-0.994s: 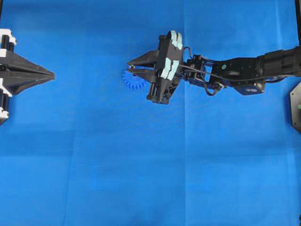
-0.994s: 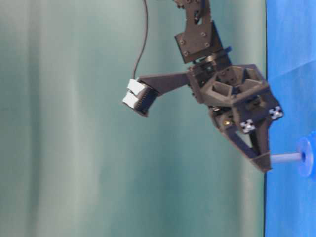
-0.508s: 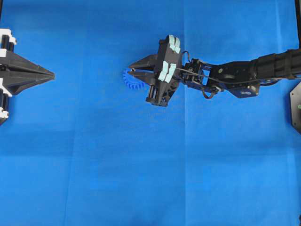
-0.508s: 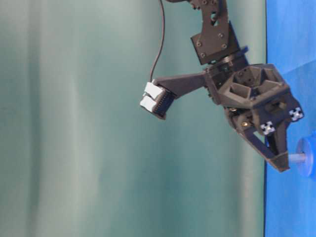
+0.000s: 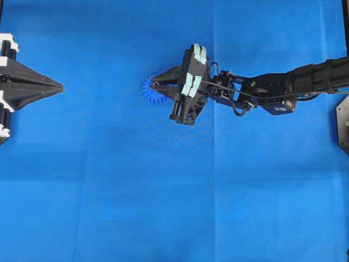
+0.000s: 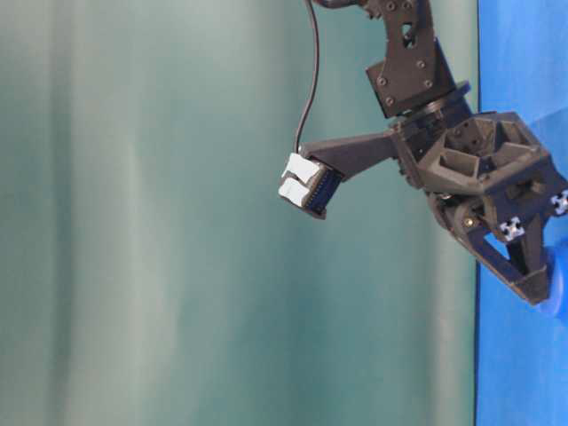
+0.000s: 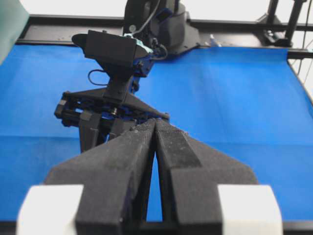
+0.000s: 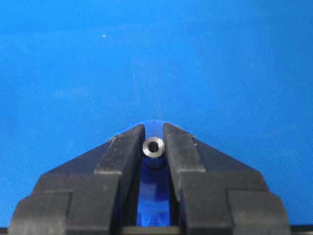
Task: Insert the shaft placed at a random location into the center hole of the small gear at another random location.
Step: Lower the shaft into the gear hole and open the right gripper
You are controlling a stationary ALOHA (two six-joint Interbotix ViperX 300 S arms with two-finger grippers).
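The small gear (image 5: 149, 94) lies flat on the blue cloth, half covered by my right gripper (image 5: 155, 84). That gripper points down onto the gear and is shut on the shaft (image 8: 153, 146). The shaft's shiny ringed end shows between the two black fingers (image 8: 122, 154), with the blue gear (image 8: 154, 200) right under it. In the table-level view the right gripper (image 6: 541, 297) has its tips against the gear (image 6: 559, 286), and no shaft shows between them. The center hole is hidden. My left gripper (image 5: 60, 86) rests shut and empty at the far left; in its own view the left gripper (image 7: 155, 122) faces the right arm.
Blue cloth (image 5: 163, 191) covers the whole table. A green curtain (image 6: 177, 222) fills the table-level background. A black frame rail (image 7: 220, 39) runs along the table's far side, and a black mount (image 5: 343, 123) sits at the right edge.
My right gripper has come down onto the gear. The length of shaft seen between fingertips and gear has shrunk to nothing. The left arm has not moved.
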